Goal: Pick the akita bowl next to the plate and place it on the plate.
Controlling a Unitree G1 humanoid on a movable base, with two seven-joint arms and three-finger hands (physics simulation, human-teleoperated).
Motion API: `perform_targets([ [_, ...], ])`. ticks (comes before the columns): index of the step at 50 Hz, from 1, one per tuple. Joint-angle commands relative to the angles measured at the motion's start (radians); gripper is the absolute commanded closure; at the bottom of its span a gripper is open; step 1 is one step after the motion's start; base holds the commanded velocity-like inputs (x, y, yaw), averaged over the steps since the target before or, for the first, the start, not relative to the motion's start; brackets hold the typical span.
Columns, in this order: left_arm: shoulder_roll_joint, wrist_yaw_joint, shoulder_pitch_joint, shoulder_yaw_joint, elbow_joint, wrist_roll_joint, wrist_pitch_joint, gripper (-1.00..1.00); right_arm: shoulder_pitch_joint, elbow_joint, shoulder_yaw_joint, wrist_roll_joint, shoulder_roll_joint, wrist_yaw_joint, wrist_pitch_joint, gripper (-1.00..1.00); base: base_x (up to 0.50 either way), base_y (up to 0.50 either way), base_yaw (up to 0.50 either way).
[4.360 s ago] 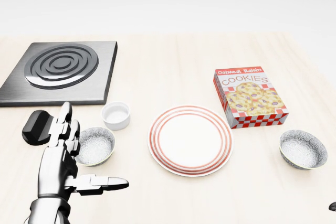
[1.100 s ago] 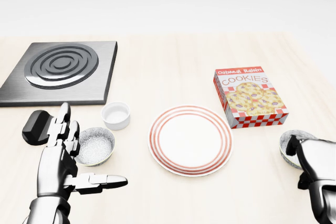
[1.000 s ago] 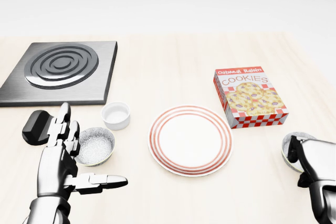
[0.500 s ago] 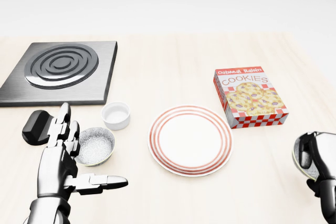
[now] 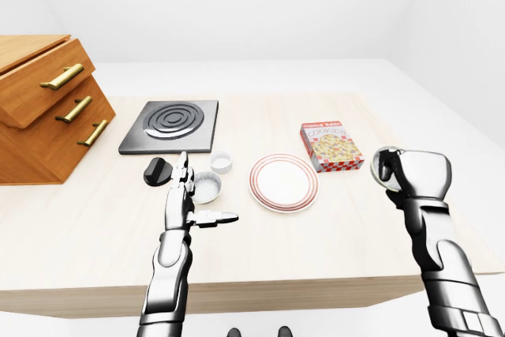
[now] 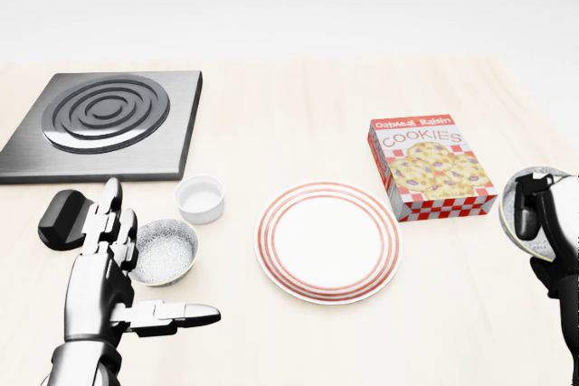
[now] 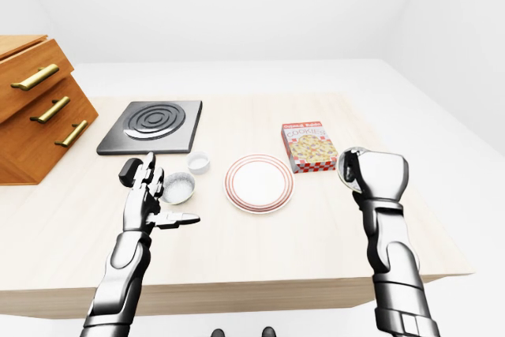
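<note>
akita bowl is up off the table, tipped on its side, right hand fingers closed round its rim. pick looks done, carry's next: plate lies well to that hand's left and lower, so swing over, level it, lower. left hand spread, just beside a second bowl

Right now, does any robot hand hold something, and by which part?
The right robot hand holds the bowl by its rim, tilted on its side. The left robot hand is open and holds nothing.
</note>
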Motion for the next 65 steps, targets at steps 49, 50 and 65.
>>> perform_targets([
  [49, 0.0, -0.001, 0.001, 0.001, -0.003, -0.002, 0.0, -1.0, -0.221, -0.405, 0.218, -0.048, 0.253, 0.49, 0.0, 1.0, 0.0, 0.0, 0.0],
  [50, 0.0, -0.001, 0.0, 0.001, -0.002, -0.002, -0.001, -1.0, -0.238, -0.379, 0.239, -0.059, 0.266, 0.487, 0.0, 1.0, 0.0, 0.0, 0.0],
  [65, 0.001, -0.002, -0.001, 0.002, -0.008, -0.004, 0.008, -1.0, -0.318, -0.134, 0.309, -0.126, 0.326, 0.399, 0.0, 1.0, 0.0, 0.0, 0.0],
])
